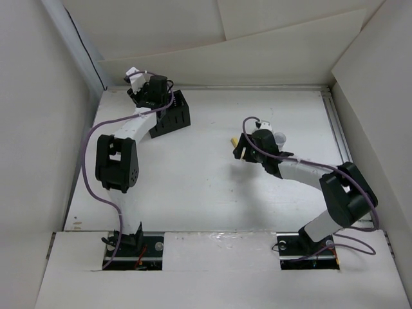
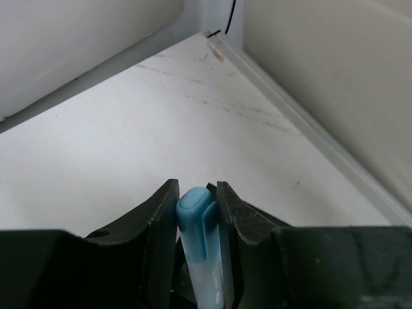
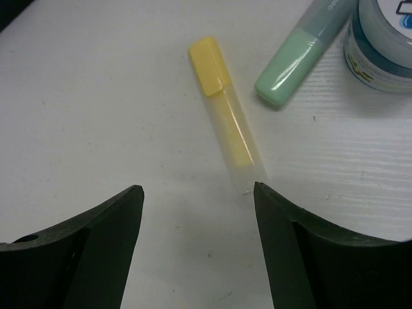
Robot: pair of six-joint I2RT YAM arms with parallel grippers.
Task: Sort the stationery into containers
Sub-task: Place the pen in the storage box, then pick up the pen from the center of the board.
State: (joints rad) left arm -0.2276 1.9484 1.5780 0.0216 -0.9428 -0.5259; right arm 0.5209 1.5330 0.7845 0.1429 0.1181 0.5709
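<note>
My left gripper [image 2: 196, 193] is clamped on the blue stick [image 2: 199, 225], its capped end poking out between the jaws, up beside the box [image 1: 175, 116] near the far left corner of the table [image 1: 193, 187]. My right gripper [image 3: 196, 193] hangs wide apart over the yellow stick [image 3: 222, 119], which lies flat on the table. A green stick [image 3: 290, 64] and a round tub [image 3: 383, 45] lie just beyond it.
</note>
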